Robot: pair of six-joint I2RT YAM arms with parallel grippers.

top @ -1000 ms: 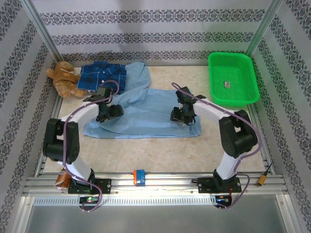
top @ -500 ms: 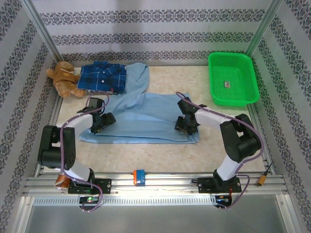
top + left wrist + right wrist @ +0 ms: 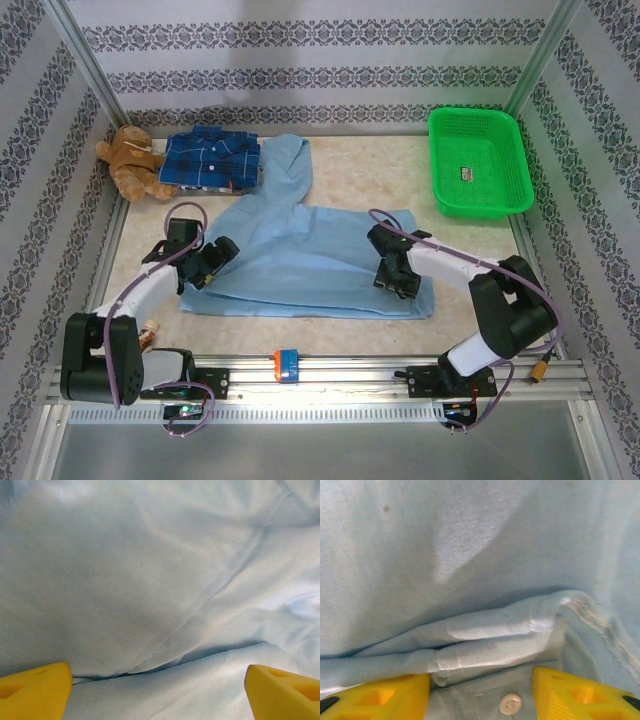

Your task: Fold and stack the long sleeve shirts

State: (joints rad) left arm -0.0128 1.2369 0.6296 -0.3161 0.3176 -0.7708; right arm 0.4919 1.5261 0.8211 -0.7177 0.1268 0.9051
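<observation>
Left gripper [image 3: 160, 692] sat low at the light blue shirt [image 3: 300, 255], fingers [image 3: 35, 690] flung wide with only flat cloth and a seam beneath them and nothing pinched. Across the shirt, the right gripper [image 3: 480, 695] stood half spread, the folded button edge and one button [image 3: 510, 703] lying loose between its tips, apparently not squeezed. The shirt lay stretched between the two grippers, one end trailing away toward the back. That looked like a hem laid down flat for the next fold. Beyond the left gripper waited the plaid shirt [image 3: 212, 160], already folded, probably the base of the stack. The teddy bear [image 3: 132, 162] sat beside it.
</observation>
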